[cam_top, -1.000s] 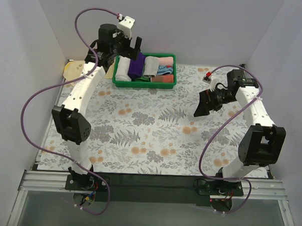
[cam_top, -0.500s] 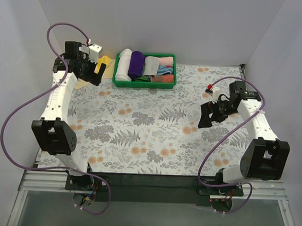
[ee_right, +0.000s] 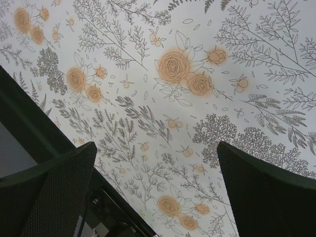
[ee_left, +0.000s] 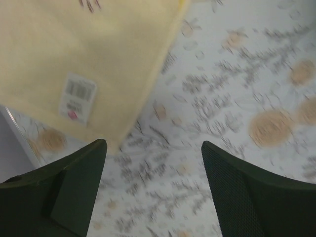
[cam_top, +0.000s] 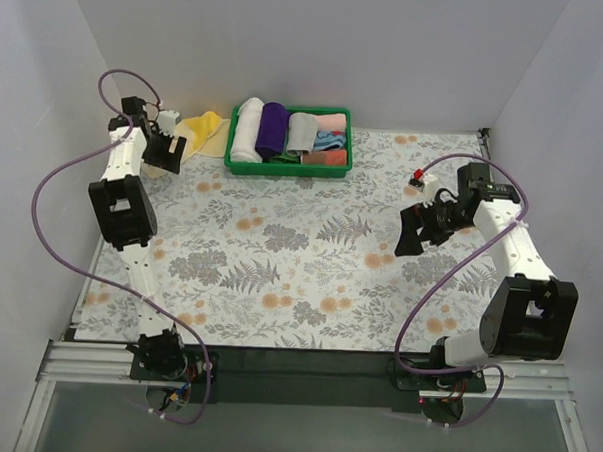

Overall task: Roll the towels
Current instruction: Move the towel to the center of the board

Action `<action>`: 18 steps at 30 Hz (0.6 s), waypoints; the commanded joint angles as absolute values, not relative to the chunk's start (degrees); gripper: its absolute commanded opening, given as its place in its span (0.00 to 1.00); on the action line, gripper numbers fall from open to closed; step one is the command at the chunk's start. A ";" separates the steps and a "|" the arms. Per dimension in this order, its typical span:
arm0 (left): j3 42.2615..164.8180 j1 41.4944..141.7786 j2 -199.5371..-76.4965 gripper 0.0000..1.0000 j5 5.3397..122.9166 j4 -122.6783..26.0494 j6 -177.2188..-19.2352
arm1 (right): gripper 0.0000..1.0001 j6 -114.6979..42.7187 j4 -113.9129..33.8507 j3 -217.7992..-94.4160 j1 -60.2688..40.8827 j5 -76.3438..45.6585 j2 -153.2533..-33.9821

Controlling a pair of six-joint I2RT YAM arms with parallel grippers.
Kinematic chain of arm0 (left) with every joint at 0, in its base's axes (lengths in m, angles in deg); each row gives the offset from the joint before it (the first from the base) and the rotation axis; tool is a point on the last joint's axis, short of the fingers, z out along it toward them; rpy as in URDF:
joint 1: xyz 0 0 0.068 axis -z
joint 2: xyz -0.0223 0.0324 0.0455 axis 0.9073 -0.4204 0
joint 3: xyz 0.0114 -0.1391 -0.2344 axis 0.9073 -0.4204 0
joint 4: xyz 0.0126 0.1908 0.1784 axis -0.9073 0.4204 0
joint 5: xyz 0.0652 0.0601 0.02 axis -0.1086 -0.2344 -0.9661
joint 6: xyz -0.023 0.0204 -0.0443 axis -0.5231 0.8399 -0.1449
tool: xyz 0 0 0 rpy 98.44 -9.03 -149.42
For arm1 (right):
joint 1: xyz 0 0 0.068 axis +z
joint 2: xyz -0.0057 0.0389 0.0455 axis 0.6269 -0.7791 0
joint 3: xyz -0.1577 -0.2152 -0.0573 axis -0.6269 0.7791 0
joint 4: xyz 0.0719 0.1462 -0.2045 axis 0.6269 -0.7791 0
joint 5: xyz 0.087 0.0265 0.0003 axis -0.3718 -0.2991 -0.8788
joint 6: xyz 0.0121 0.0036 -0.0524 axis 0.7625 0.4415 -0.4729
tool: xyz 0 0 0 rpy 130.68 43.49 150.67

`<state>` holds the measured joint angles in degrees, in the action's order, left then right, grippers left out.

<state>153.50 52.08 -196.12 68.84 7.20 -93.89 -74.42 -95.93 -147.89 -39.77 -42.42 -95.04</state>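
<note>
The pale yellow towel (cam_top: 202,130) lies crumpled flat at the far left of the table, left of the basket. In the left wrist view the towel (ee_left: 98,49) fills the upper left, its white label showing. My left gripper (cam_top: 165,154) is open and empty just left of and in front of the towel; it hovers (ee_left: 153,146) over the tablecloth beside the towel's edge. A light grey roll (cam_top: 302,132) lies in the basket. My right gripper (cam_top: 409,235) is open and empty above the cloth at mid right, also seen in the right wrist view (ee_right: 156,146).
A green basket (cam_top: 287,167) at the back centre holds a white roll (cam_top: 248,129), a purple roll (cam_top: 273,127) and pink and blue folded cloths (cam_top: 332,127). A floral tablecloth (cam_top: 280,255) covers the table. White walls close in the left, back and right.
My left arm has swung from over the basket to the far left corner, down beside the yellow towel. My right gripper dropped slightly and then held still.
</note>
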 commanded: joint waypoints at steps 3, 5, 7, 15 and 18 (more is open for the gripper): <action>170.40 51.17 -208.83 0.73 69.67 5.39 -90.77 | 0.99 -76.81 -94.72 -146.39 -39.79 -40.66 -94.80; 168.06 51.16 -209.39 0.73 70.11 1.35 -90.08 | 0.99 -78.30 -94.63 -147.09 -39.79 -40.31 -95.42; 161.58 50.55 -207.90 0.73 69.58 -3.90 -90.86 | 0.99 -79.54 -94.72 -148.93 -39.79 -40.83 -97.34; 158.90 49.41 -209.74 0.55 71.51 -1.13 -91.57 | 0.99 -78.93 -95.16 -152.63 -39.79 -44.70 -101.22; 155.05 48.70 -207.72 0.40 73.53 1.15 -91.57 | 0.96 -79.01 -95.42 -153.42 -39.79 -46.28 -100.96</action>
<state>159.97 50.07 -208.63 73.41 -4.32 -92.95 -78.18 -94.94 -150.25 -39.77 -42.79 -101.79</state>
